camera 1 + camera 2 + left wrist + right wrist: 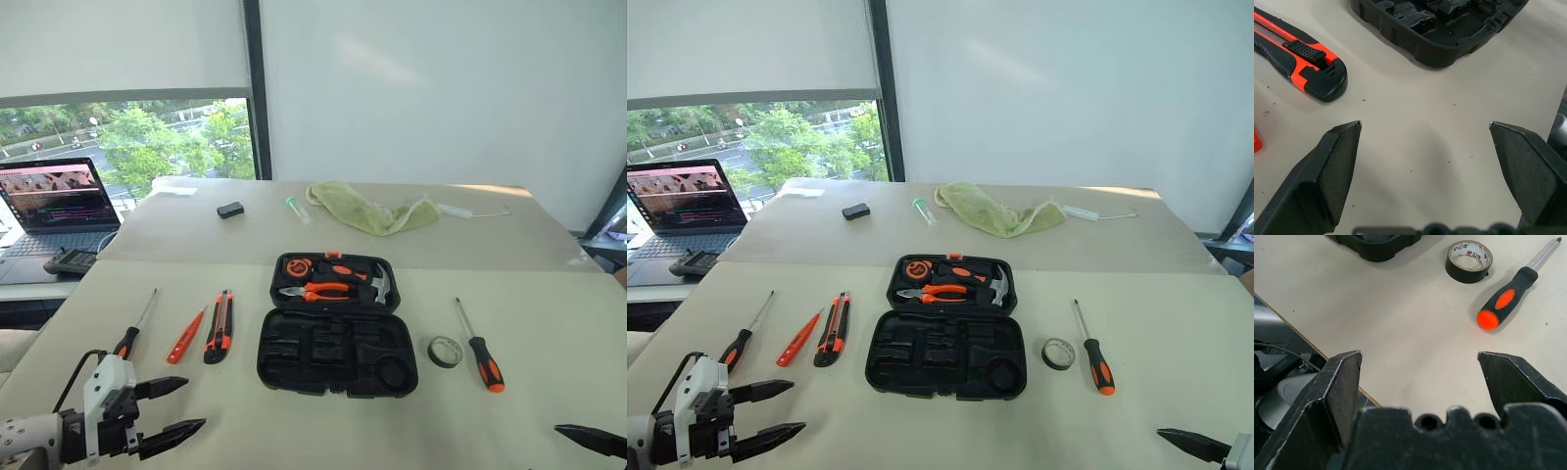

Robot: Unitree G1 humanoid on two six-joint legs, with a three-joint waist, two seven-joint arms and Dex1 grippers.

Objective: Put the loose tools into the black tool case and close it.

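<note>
The black tool case (329,333) lies open flat at the centre of the frame on the counter (549,323), lid half toward the top of the frame, base half toward the bottom — laid out so, I judge, that its recesses can be reached from either side. The lid half already holds the orange-handled pliers (323,290), a hammer (380,282) and a tape measure (296,266); the moulded recesses of the base half look empty, waiting for the loose tools.

Those are split to both sides of the case, likely so each arm serves its own side. At lower left of centre lie a long-shaft screwdriver (133,328), the slim orange tester screwdriver (185,336) and the utility knife (218,328), roughly parallel, blades and tips toward the top of the frame. Right of the case sit the tape roll (445,352), just beside the base half, and the second screwdriver (480,348).

The left tool (174,406) hovers at the lower left corner, fingers spread wide and holding nothing, near the first screwdriver's handle. The right tool (1420,372) is likewise spread wide and empty, with the tape roll and second screwdriver ahead of it in the right wrist view — nothing is stowed yet
</note>
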